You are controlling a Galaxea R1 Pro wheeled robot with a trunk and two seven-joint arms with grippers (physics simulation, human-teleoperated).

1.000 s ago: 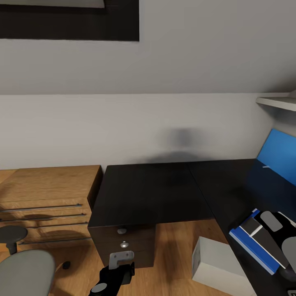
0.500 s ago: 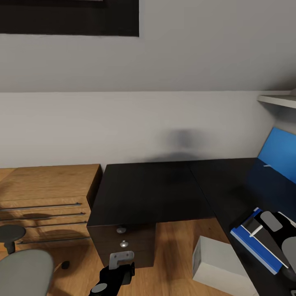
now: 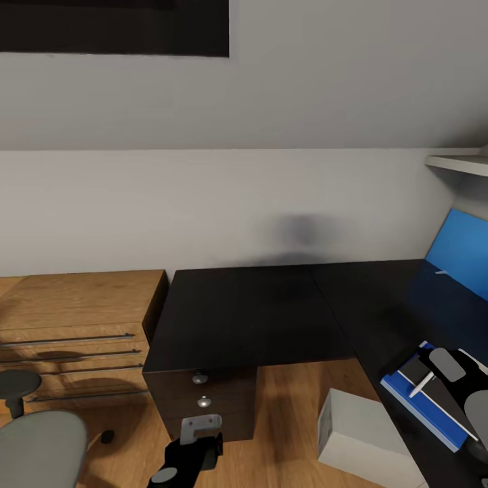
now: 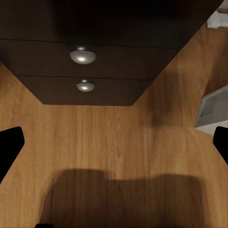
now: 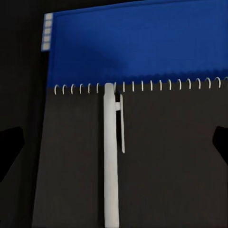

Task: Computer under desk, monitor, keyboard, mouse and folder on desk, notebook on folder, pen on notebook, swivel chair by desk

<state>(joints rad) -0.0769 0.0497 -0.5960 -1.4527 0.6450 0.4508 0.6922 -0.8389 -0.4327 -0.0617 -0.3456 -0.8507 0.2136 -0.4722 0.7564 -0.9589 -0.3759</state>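
Both jaws are spread, nothing gripped. The white pen [image 5: 110,156] is seen resting on the spiral notebook [image 5: 161,156] atop the blue folder [image 5: 137,45] on the desk [image 3: 257,312]. It could easily get rolled off if nudged by the right gripper [image 5: 114,142].

No readable text, labels or numbers.

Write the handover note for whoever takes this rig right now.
Left gripper: open, holding nothing, low over the floor in front of the desk drawers.
Right gripper: open, above the stack.
Done: folder on the desk, notebook on it, pen on the notebook.
Computer: on the floor at the desk's inner corner.
Left: bring the swivel chair up to the desk; check monitor, keyboard and mouse.
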